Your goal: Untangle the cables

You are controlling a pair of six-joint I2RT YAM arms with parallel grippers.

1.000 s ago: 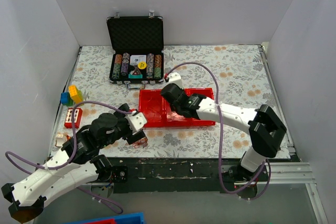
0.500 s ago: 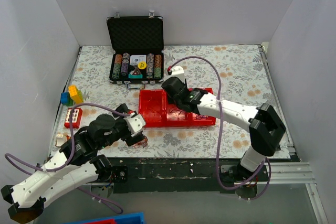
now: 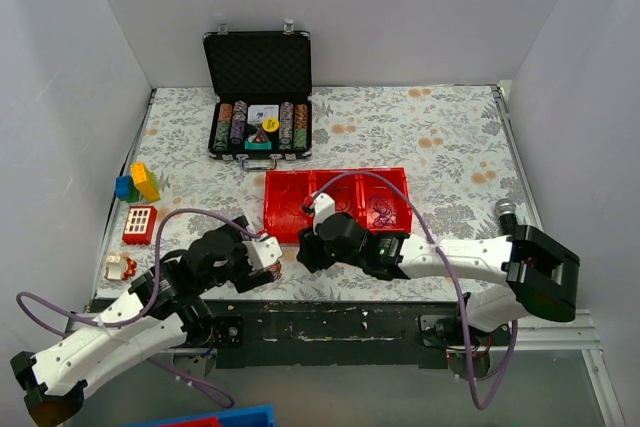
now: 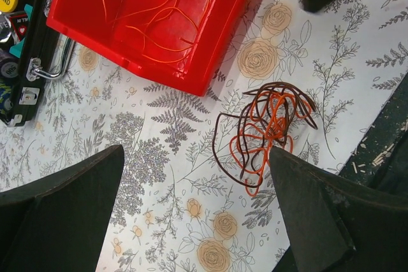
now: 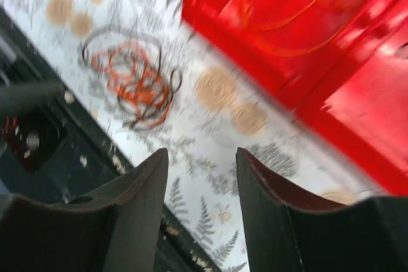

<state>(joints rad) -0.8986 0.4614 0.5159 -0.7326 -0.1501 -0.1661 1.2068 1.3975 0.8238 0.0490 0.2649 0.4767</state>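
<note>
The cables (image 4: 266, 128) are a loose clump of orange and dark brown wires on the flowered cloth, just off the near corner of the red tray (image 4: 131, 55). My left gripper (image 4: 196, 157) hovers open over the cloth, with the clump beside its right fingertip and nothing between the fingers. In the right wrist view the cables (image 5: 131, 84) lie ahead and to the left of my right gripper (image 5: 203, 154), which is open and empty. From above, the two grippers (image 3: 262, 259) (image 3: 303, 247) flank the cables (image 3: 278, 269) near the table's front edge.
A separate orange wire (image 4: 153, 11) lies in the tray's left compartment and dark strands (image 3: 380, 209) in its right one. An open poker-chip case (image 3: 258, 97) stands behind the tray (image 3: 336, 174). Toy blocks (image 3: 135, 182) and a red piece (image 3: 140, 222) sit at the left. The black table edge (image 3: 330, 317) is close.
My right arm has swung from over the tray to the front edge beside the clump, and its jaws have opened. The left gripper has opened wider.
</note>
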